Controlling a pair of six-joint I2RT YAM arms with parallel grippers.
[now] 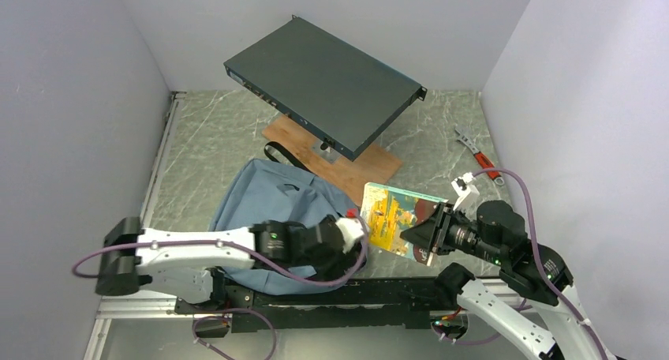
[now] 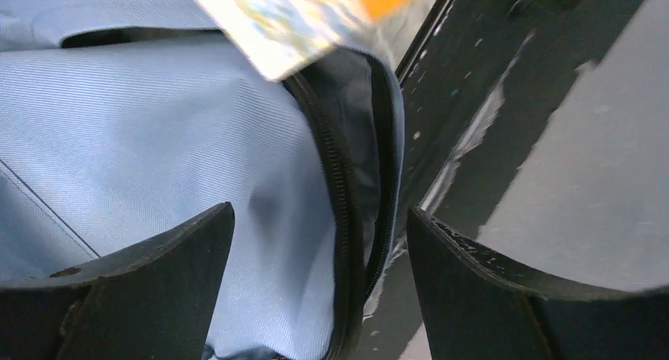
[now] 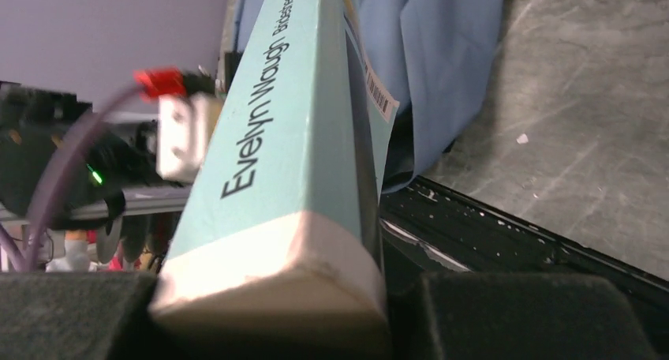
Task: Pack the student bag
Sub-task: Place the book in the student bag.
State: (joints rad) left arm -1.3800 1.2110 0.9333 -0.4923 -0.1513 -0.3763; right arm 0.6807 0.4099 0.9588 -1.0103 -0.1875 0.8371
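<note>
The student bag (image 1: 260, 198), light blue-grey with a black zipper, lies at the near middle of the table. My left gripper (image 1: 359, 232) is open at the bag's right edge. In the left wrist view the fingers (image 2: 158, 273) straddle the open zipper lip of the bag (image 2: 158, 139) without closing on it. My right gripper (image 1: 422, 241) is shut on a book (image 1: 392, 216) with a yellow-orange cover and holds it tilted just right of the bag's opening. The right wrist view shows the book's teal spine (image 3: 292, 115) between the jaws. A corner of the book (image 2: 284, 13) hangs over the opening.
A dark flat metal box (image 1: 323, 84) rests tilted on a wooden board (image 1: 371, 163) behind the bag. A red-handled wrench (image 1: 477, 156) lies at the right near the wall. A black rail (image 1: 355, 293) runs along the table's near edge.
</note>
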